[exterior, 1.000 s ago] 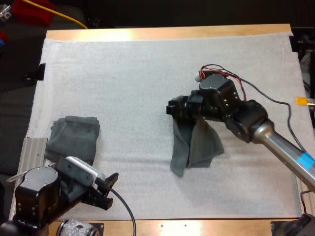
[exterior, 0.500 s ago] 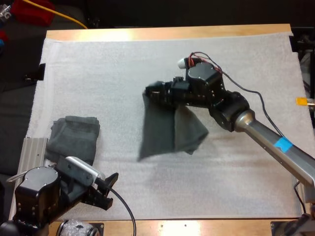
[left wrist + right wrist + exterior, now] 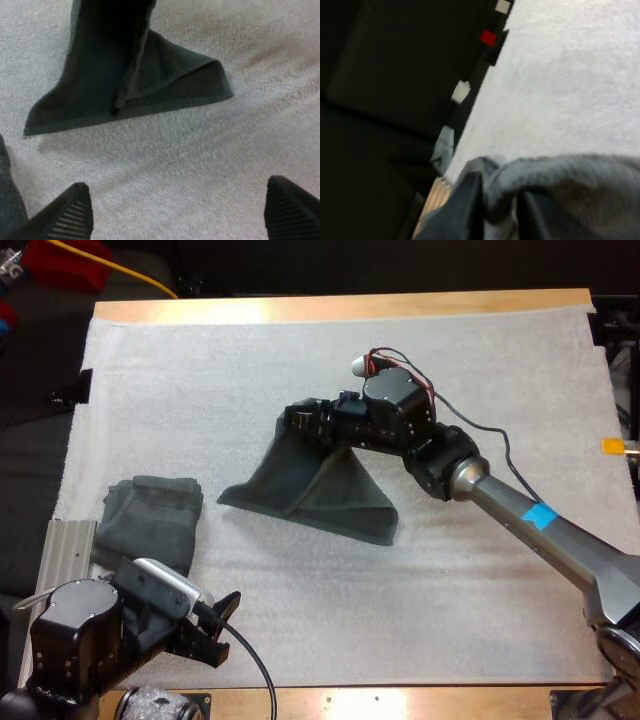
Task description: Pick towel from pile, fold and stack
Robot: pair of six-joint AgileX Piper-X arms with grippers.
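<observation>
- Fingers (image 3: 469, 197) of the right gripper (image 3: 298, 424) are clamping one top edge of the dark grey-green towel (image 3: 320, 490), just left of centre in the high view.
- The towel is hanging down from that pinch like a little tent, and its bottom hem is resting on the white mat (image 3: 300, 350).
- The hem's long axis is running from centre-left down toward centre-right of the frame.
- The left gripper (image 3: 222, 628) is sitting in the lower left, fingers spread apart and gripping nothing.
- From those open fingers the towel is lying up and to the right, well apart. In the left wrist view the hem is stretching across in front of them.
- The hem's left corner is the bit nearest the left arm, so I'm guessing that's the corner it should reach for.
- The folded towel is lying centre-left, near the left arm.
</observation>
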